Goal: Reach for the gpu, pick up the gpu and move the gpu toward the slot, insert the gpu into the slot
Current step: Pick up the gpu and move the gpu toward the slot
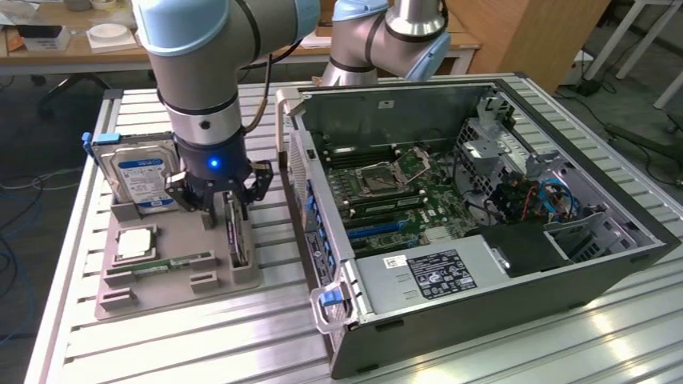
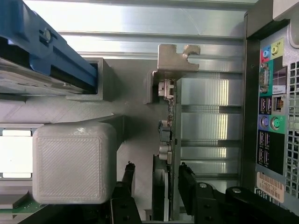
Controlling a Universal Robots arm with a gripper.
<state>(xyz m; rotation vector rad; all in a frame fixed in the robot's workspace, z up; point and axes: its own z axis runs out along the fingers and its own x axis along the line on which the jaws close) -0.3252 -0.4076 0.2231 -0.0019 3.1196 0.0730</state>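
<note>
Insp. note: arm w/ pincer (image 1: 224,206) is positioned over the parts holder (image 1: 181,280), which sits on the ribbed metal worktop (image 1: 160,344).

Gpu (image 1: 237,240): stands on edge in the holder, along the side nearest the PC case (image 1: 513,264). Its lower edge is down in the holder, not lifted.

Wrist view: gpu (image 2: 169,140) is seen edge-on, w/ its metal bracket (image 2: 175,58) at the end away from the pincer (image 2: 156,165). Black fingers (image 2: 187,186) straddle the card, one on each side.

Pincer state: open, not clamped. There is a clear gap btwn the card and the finger on the side of the grey block (image 2: 74,163). The other finger is v. close to the card (contact cannot be confirmed).

Other items in holder, all on the exterior view's left of the gpu:
- blue-labelled hard drive (image 1: 139,172), upright at the far end
- square processor chip (image 1: 136,242), lying flat
- green memory stick (image 1: 160,264), lying near the chip

PC case: lies on its side w/ the panel off, on the exterior view's right of the holder. Motherboard (image 1: 395,192) is exposed, and the blue slot (image 1: 372,230) on it is well apart from the gpu. The case's rear ports (image 2: 268,126) show beside the card in the wrist view
</note>
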